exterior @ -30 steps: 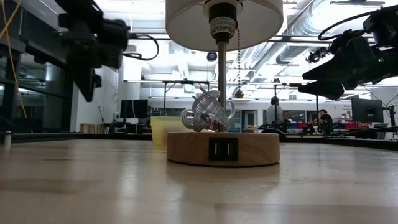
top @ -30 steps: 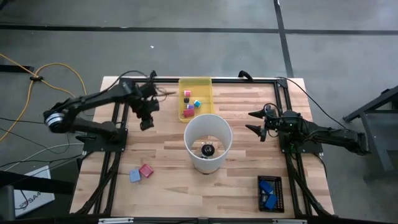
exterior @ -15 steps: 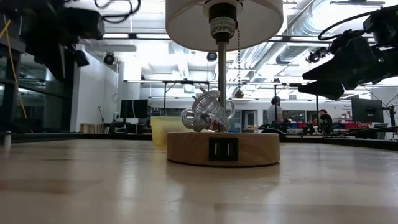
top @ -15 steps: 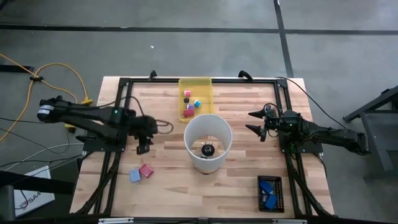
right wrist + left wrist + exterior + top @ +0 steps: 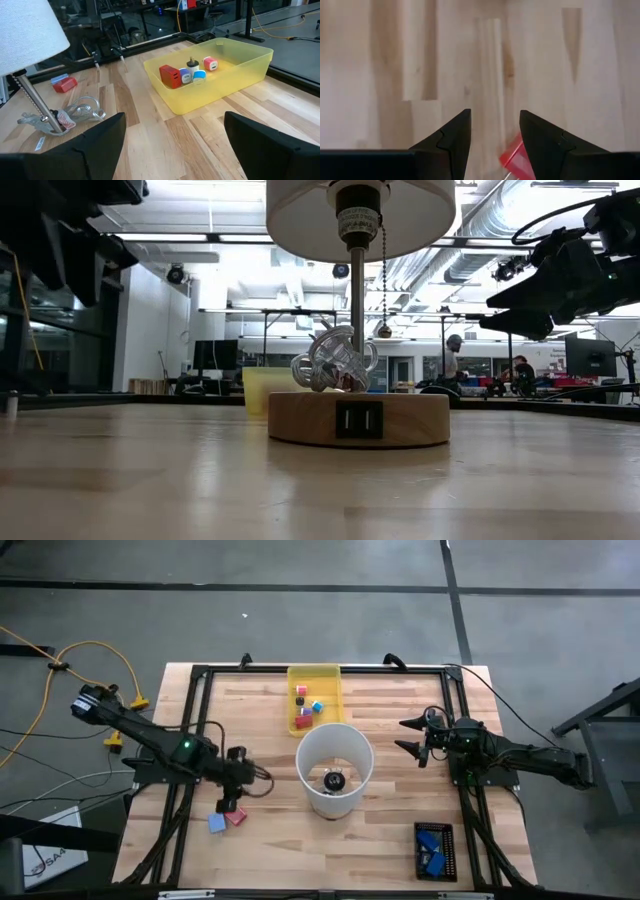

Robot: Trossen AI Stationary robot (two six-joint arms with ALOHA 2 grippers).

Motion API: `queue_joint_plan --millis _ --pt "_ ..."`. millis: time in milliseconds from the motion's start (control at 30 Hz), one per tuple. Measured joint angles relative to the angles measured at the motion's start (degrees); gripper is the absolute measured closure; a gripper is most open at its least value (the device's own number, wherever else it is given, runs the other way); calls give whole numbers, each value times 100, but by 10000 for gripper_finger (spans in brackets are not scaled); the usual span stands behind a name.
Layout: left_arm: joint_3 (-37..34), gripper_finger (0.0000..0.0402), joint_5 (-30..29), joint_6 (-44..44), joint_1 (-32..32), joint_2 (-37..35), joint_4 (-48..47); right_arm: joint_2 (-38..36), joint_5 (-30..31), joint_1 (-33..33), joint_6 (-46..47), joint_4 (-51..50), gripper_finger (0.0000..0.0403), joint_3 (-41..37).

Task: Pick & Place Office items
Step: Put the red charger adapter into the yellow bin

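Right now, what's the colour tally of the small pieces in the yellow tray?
red piece: 1
pink piece: 1
purple piece: 1
light blue piece: 1
pale piece with dark top: 1
Total: 5, all in the yellow tray

High view: overhead, straight down, whole table [image 5: 380,750] in frame. Low view: tabletop height, level, close on the lamp base [image 5: 357,418], room beyond. Left wrist view: steeply down, very near the boards, a red block [image 5: 516,159] just beside one jaw. Right wrist view: looks past its jaws to the yellow tray [image 5: 220,75], shared with high and low views.
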Motion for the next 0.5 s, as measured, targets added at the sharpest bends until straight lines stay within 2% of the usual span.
queue_joint_plan --millis 233,500 --pt "0 239 81 37 -524 486 577 1 0 1 1 0 78 0" --pt "0 239 247 85 -1069 686 648 -1 0 -1 1 0 78 0"
